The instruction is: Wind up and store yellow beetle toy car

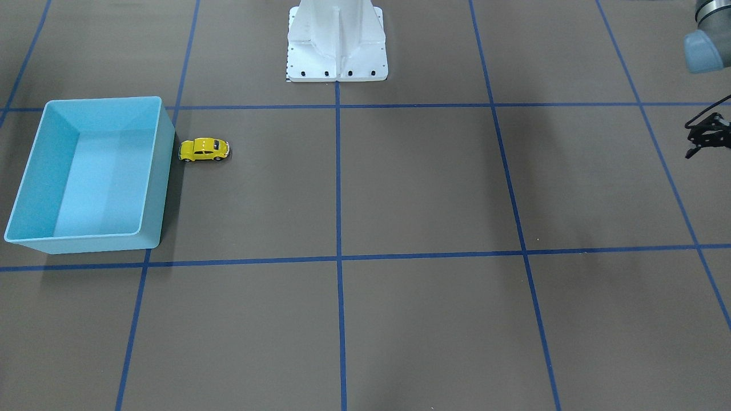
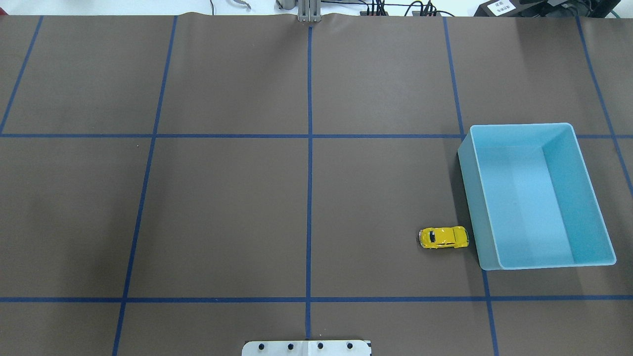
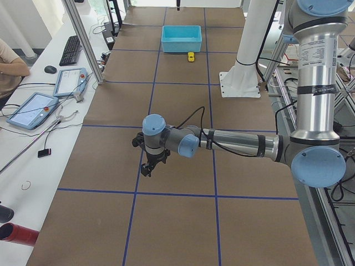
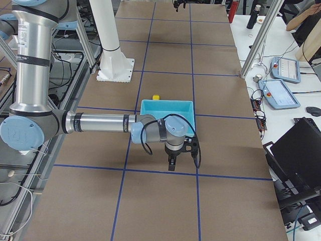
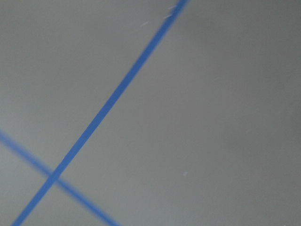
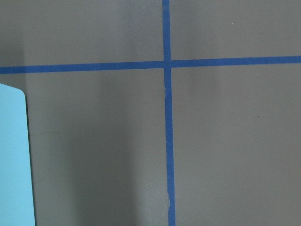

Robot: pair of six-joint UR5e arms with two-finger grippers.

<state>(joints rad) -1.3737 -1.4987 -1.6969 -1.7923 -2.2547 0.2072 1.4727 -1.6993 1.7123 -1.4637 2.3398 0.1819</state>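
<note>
The yellow toy car (image 1: 204,150) (image 2: 443,238) stands on its wheels on the robot's right half of the tabletop (image 2: 222,207). One end points at the long outer wall of the light blue bin (image 1: 167,182) (image 2: 474,198), near the bin's corner closest to the robot. It is just beside that wall; whether it touches cannot be told. The car's other three sides face open brown surface. The bin's top is open, with a thin, rounded rim.

The right pincer (image 4: 172,163) hangs fingers down past the bin, toward the robot's right end of the tabletop, with its arm stretched low and level. It is wide open, and nothing shows in it. Its wrist camera catches only a corner of the bin (image 6: 14,155) and a crossing of blue tape (image 6: 167,63).

The left pincer (image 1: 705,137) (image 3: 147,169) hangs over the far left part, well apart from the car. It is cut by the edge of the front view, but it is wide open.

The brown cover is matt, with blue tape laid in a grid of large squares. The robot's white base plate (image 1: 337,63) sits at the middle of one long edge. A side bench (image 3: 33,127) carries touch screens and a keyboard (image 3: 71,50).
</note>
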